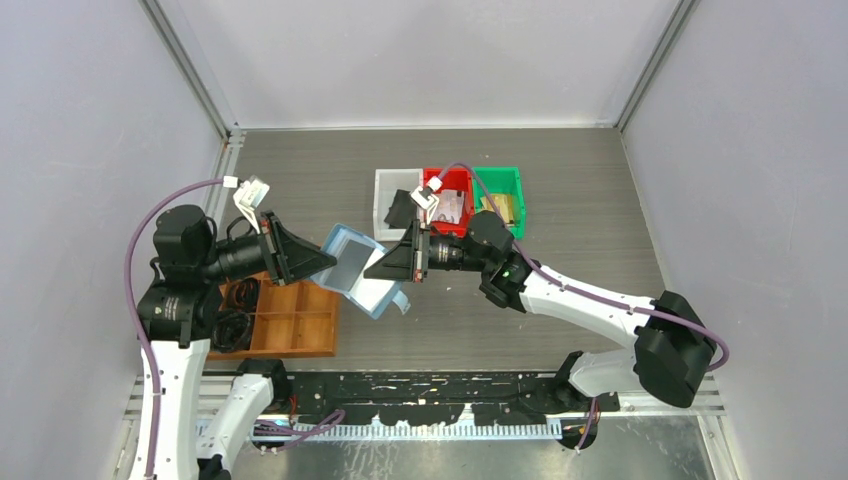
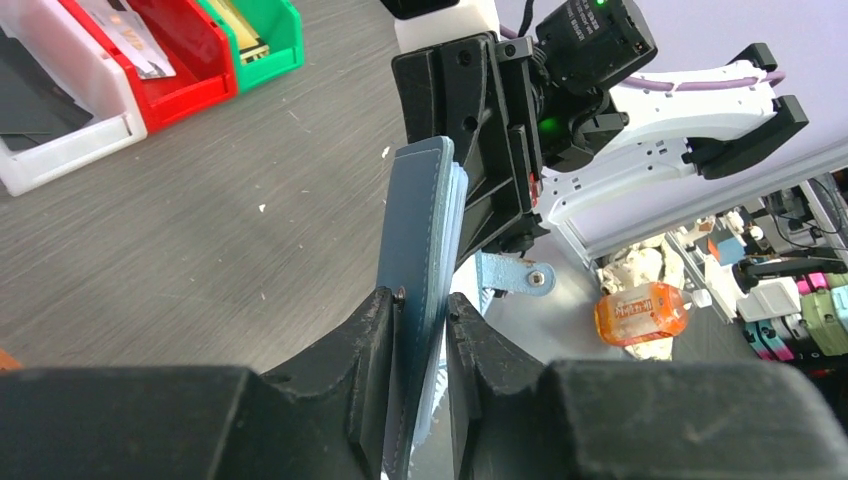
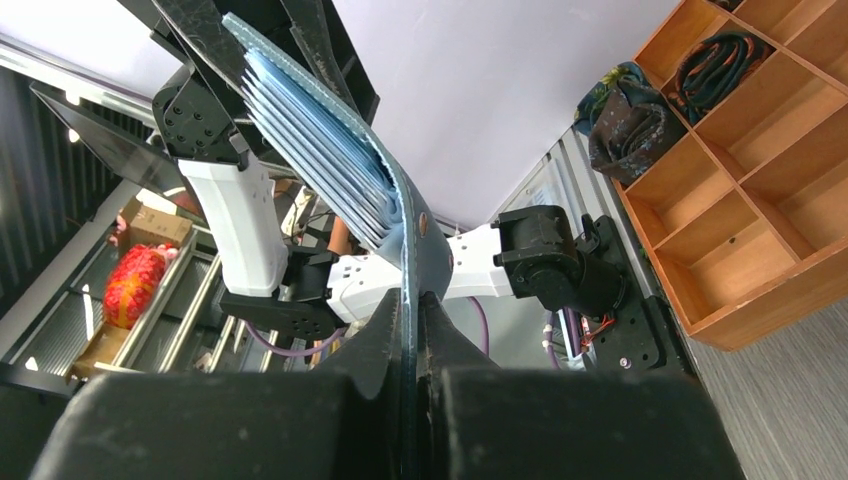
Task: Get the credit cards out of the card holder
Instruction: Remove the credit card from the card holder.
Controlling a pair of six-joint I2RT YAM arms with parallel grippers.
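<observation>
The teal-blue card holder [image 1: 357, 270] hangs open above the table between my two grippers, paler blue inside. My left gripper [image 1: 322, 262] is closing on one half; the left wrist view shows its fingers [image 2: 372, 330] on either side of the wallet's edge [image 2: 425, 230]. My right gripper [image 1: 378, 268] is shut on the other flap [image 3: 412, 250], with stacked pale pockets [image 3: 310, 130] fanned above it. I cannot tell whether a card sits in the pockets. A black card [image 1: 398, 210] lies in the white bin, a pale grey card [image 1: 450, 208] in the red bin.
White bin [image 1: 382, 185], red bin [image 1: 460, 178] and green bin [image 1: 512, 180] stand side by side behind the grippers. A brown wooden compartment tray [image 1: 295, 320] with rolled dark cloths sits at the left front, under the left arm.
</observation>
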